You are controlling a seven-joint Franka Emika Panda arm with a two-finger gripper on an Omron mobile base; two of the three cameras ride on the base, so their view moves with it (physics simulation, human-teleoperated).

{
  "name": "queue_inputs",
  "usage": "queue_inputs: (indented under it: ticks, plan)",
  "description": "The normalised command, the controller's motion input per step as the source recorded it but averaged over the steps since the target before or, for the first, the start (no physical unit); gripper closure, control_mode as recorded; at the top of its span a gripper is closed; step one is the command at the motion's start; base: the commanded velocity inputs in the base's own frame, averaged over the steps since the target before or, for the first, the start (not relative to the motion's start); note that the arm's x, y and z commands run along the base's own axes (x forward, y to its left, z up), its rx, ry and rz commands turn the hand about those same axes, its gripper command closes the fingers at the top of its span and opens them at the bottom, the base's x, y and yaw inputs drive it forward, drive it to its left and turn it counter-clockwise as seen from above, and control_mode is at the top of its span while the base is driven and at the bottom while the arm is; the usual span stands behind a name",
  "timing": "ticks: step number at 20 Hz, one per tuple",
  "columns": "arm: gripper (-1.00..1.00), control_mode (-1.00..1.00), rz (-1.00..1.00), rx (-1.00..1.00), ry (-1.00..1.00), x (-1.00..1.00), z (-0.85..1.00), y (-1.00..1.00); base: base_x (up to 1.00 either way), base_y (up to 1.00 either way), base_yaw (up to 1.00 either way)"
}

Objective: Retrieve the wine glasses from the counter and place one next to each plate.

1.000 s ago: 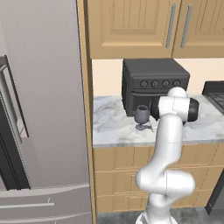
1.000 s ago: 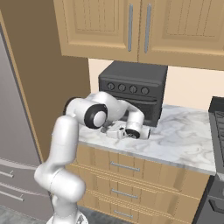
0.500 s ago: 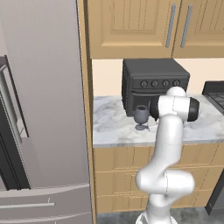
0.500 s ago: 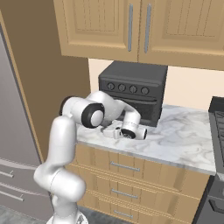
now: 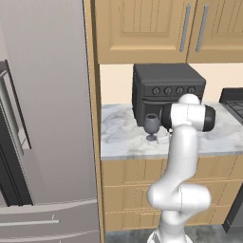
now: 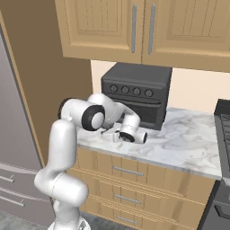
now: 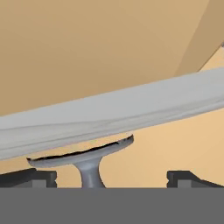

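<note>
Hand view gives us the closest look: our jaws stand spread wide, one dark fingertip (image 7: pixel 30 177) at the left and the other at the right, and the stem and round foot of a wine glass (image 7: pixel 89 162) sit between them, nearer the left tip. We see a gap on both sides of the stem, so nothing is pinched. The foot rests flat on the marble table (image 7: pixel 131 109), which crosses this tilted view as a pale band.

From the left base view, the same wine glass (image 5: pixel 152 126) stands upright on the table (image 5: pixel 118 137), just in front of the lower left corner of the dark toaster oven (image 5: pixel 168 90). Our hand sits right beside the glass, on its right, low over the marble; the arm hides most of it.

From the right base view, the gripper (image 6: pixel 110 133) lies low over the table (image 6: pixel 179 139), reaching toward the left end, in front of the toaster oven (image 6: pixel 137 90). Wooden cabinets (image 6: pixel 134 27) hang above, light wooden drawers (image 6: pixel 130 179) sit under the marble, and a grey refrigerator (image 5: pixel 42 118) stands to the left of the table.
</note>
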Motion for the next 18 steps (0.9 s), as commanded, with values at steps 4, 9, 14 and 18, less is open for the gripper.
queue_inputs:
  ticks: [4,9,14,18]
  plan:
    - [-1.00,-1.00,-0.03,-0.01,0.00,0.10,-0.14,0.07,0.00,0.00,0.00]
    - [-1.00,-1.00,-0.03,-0.02,0.01,0.17,-0.10,0.11,0.00,0.00,0.00]
    - [1.00,-1.00,-0.05,-0.02,0.00,0.27,-0.02,0.14,0.00,0.00,0.00]
    - [1.00,-1.00,-0.04,0.00,0.00,0.18,0.00,0.03,0.00,0.00,0.00]
